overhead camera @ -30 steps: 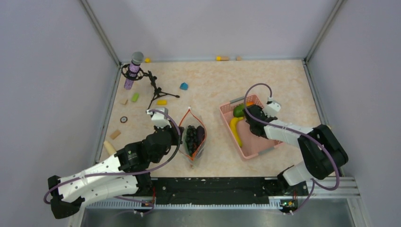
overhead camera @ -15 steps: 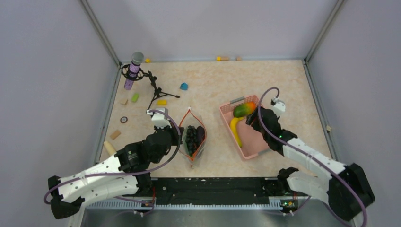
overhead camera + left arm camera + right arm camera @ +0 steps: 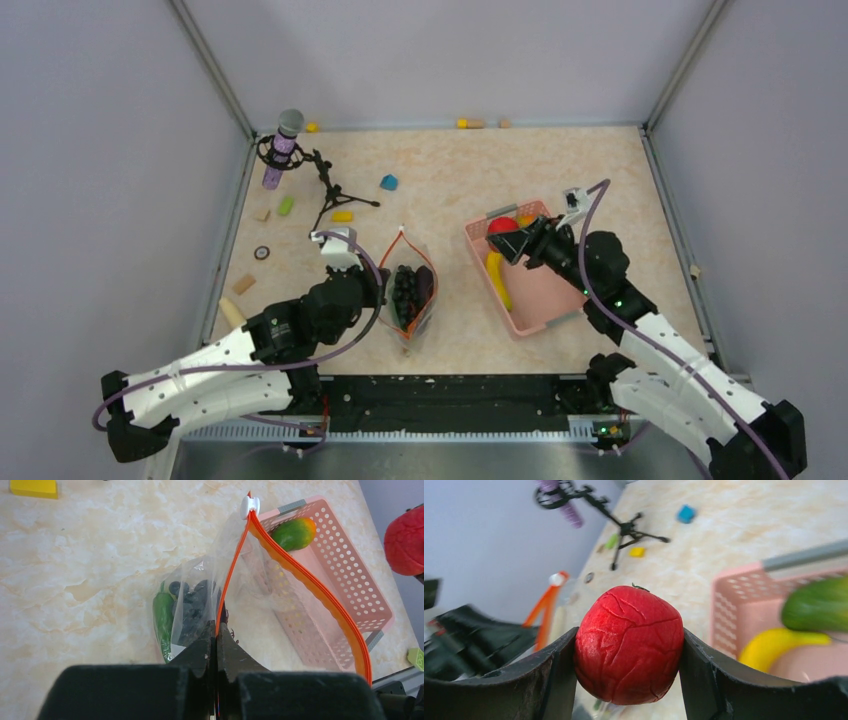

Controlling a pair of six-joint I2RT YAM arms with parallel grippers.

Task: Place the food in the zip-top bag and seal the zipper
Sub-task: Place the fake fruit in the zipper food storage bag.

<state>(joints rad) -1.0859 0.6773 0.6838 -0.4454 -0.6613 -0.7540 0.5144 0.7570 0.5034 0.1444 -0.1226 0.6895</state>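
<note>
While the left gripper (image 3: 217, 639) is pressed together on the near-left rim of the bag (image 3: 410, 300), the mouth stands open as a narrow loop. The zipper (image 3: 305, 587) splits at the white slider (image 3: 250, 503) at the far end. One side runs straight down to the pinching fingers, and the other bows out to the right toward the basket (image 3: 545, 300). Inside the bag lie the grapes (image 3: 187, 607), a green piece (image 3: 162, 615) against the left wall, and a purple piece (image 3: 424, 283) on the right.

The right gripper (image 3: 629, 650) is clamped on the tomato (image 3: 502, 226), one finger on each side. From above, the tomato sits over the basket's far-left corner, and the wrist view shows it raised above the rim. A strip of bare table (image 3: 455, 290) separates the basket's left wall from the bowed right edge of the bag. The bag's mouth is to the left of the tomato and somewhat nearer.

In the basket, the banana (image 3: 497, 278) lies along the left wall and a green-and-orange piece (image 3: 292, 532) rests at the far end. A stand (image 3: 325, 190) and a few small blocks (image 3: 342, 215) sit far left, apart from both arms. The table's far middle stretch is open up to the back wall.
</note>
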